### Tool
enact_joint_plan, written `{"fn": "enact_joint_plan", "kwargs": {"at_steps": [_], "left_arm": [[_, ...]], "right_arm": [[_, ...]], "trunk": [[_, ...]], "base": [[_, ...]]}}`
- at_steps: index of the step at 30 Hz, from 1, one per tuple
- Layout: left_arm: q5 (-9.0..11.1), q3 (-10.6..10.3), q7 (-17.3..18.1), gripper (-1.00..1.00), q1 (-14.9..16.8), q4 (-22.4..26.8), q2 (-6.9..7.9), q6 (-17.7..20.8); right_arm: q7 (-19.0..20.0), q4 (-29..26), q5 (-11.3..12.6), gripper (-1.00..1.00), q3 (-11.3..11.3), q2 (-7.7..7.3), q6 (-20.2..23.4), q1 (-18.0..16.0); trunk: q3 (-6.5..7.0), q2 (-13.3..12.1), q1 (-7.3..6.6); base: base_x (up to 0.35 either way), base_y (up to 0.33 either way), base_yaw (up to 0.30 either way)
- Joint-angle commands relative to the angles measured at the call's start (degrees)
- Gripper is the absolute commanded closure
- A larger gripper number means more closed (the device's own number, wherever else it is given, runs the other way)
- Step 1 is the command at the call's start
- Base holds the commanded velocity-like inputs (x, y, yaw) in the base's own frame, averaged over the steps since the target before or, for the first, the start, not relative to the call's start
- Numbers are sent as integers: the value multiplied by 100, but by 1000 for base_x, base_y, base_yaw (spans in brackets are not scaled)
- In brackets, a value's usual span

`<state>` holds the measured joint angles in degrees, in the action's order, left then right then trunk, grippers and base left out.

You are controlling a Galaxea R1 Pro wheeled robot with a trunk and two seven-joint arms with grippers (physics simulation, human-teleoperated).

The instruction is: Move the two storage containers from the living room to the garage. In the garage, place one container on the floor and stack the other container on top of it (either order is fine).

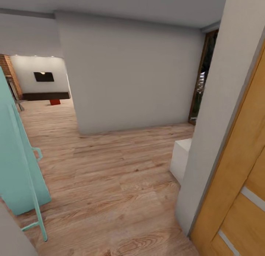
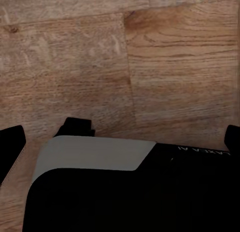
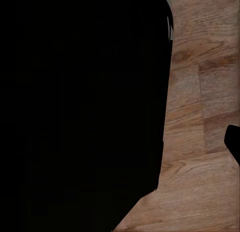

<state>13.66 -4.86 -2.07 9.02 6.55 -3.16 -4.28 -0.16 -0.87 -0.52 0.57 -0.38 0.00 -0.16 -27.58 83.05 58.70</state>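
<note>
Nearest to me in the head view, a wooden door (image 1: 239, 197) with pale glass strips is filling the lower right corner, and a mint-green rack (image 1: 18, 167) is leaning in at the left. Between them the light wood-plank floor (image 1: 110, 175) is running ahead to a plain grey wall (image 1: 129, 75), with a small white block (image 1: 181, 158) sitting at the foot of the right-hand wall.

I am judging this as the travel step: I am steering the base down a hallway toward the living room (image 1: 40, 79), which is opening through the gap at the far left, where a wall TV (image 1: 43, 76) and a long dark cabinet (image 1: 46, 96) are showing. One small orange-red shape, which I am taking for one of the storage containers (image 1: 55, 101), is sitting on the planks just in front of that cabinet, far off. I cannot make out a second one.

Both wrist cameras are looking down at planks past dark robot bodywork. Black tips are peeking in at the edges, but I cannot tell whether either end effector is spread or pressed together. That container is lying well apart from both.

Next, I am expecting to need a left turn around the grey wall's corner, keeping clear of the rack, then a straight run toward the cabinet.
</note>
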Motion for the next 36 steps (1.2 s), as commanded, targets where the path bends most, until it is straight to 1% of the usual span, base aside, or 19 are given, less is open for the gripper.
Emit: {"fn": "enact_joint_plan", "kwargs": {"at_steps": [1,5,11,17,21,27,36], "left_arm": [[49,-50,-22,-100,4,-5,0,-27],[49,-50,-22,-100,-1,-5,0,-40],[49,-50,-22,-100,-33,-5,0,-41],[49,-50,-22,-100,-41,-5,0,-40],[49,-51,-22,-100,-47,-5,0,-39],[49,-51,-22,-100,-47,-5,0,-38],[49,-50,-14,-100,-49,-5,0,-38]], "right_arm": [[-2,-2,-7,-100,8,1,0,-2],[-2,-1,-9,-100,9,-7,0,-2],[-2,-1,-3,-100,3,-24,0,-2],[-2,12,12,-100,-4,-7,0,-2],[-2,20,6,-100,-2,15,0,-2],[-2,5,33,-100,-25,-6,0,-2],[-2,6,45,-100,-34,6,0,-2]], "trunk": [[-4,2,3],[-2,2,3],[-1,2,3],[0,2,3],[8,2,3],[20,2,3],[48,2,3]], "base": [[318,1,149],[318,1,135],[318,0,39],[318,0,17],[318,0,144],[318,0,104],[317,22,62]]}}
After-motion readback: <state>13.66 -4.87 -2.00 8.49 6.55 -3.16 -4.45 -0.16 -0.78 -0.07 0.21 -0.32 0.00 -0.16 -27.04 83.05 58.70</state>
